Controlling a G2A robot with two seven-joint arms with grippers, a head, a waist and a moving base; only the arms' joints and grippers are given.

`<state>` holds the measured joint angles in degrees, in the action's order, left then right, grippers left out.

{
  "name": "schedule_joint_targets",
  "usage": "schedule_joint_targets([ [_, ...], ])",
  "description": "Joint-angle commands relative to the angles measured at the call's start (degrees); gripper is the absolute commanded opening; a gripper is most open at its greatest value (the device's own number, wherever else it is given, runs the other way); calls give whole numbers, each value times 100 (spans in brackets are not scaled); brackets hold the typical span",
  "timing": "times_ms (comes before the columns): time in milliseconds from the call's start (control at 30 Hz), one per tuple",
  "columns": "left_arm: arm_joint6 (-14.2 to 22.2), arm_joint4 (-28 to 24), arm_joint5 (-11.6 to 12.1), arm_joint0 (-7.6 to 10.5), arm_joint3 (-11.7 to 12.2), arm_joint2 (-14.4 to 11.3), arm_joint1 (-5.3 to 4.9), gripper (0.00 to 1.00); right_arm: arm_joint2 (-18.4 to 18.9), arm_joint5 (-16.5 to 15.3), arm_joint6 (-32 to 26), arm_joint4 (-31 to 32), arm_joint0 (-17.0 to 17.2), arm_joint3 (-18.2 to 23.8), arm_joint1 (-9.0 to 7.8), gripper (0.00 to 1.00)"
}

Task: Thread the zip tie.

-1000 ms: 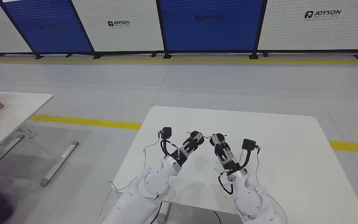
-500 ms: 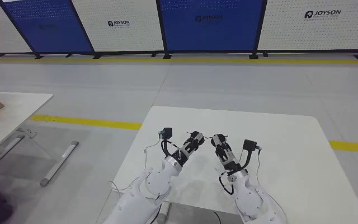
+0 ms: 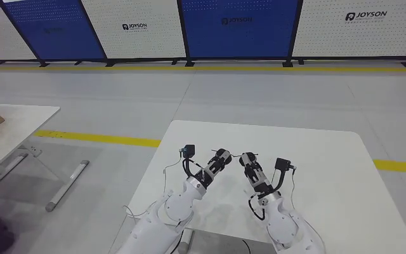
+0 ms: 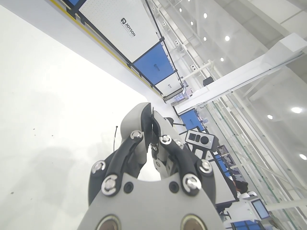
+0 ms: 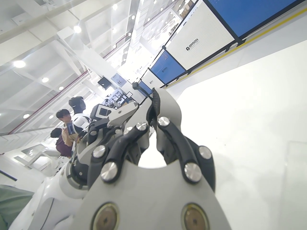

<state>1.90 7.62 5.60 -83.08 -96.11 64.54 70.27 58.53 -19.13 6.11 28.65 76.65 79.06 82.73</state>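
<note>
Nearest the robot, the right gripper is pinched shut on a black zip tie, whose small square head pokes out past the fingertips. The left gripper sits at its 9 o'clock, almost touching. It is also pressed closed, on a thin black strip. Over the last second both barely shift; the right one seems to ease slightly toward 3 o'clock. This suggests fine alignment, with threading unfinished. The white table stretches toward 12 o'clock.
</note>
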Motion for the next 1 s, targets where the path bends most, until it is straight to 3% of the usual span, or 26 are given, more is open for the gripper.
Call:
schedule_joint_targets([
  [0, -8, -4, -7, 4, -3, -3, 4, 0, 10, -4, -7, -5, 14, 15, 0, 16],
  [133, -12, 4, -19, 12, -3, -9, 11, 0, 26, -4, -30, -1, 30, 31, 0, 16],
  [200, -11, 7, -25, 13, -2, -9, 13, 0, 32, -6, -35, -2, 36, 38, 1, 11],
  [267, -11, 14, -33, 15, 0, -11, 16, 0, 39, -25, -10, 8, 45, 50, 2, 0],
  [933, -6, 92, -57, -37, -51, -4, 31, 0, 60, -6, 29, 130, 97, 104, 17, 0],
  [967, -11, 96, -67, -39, -56, -5, 33, 22, 59, -6, 33, 135, 101, 106, 18, 0],
])
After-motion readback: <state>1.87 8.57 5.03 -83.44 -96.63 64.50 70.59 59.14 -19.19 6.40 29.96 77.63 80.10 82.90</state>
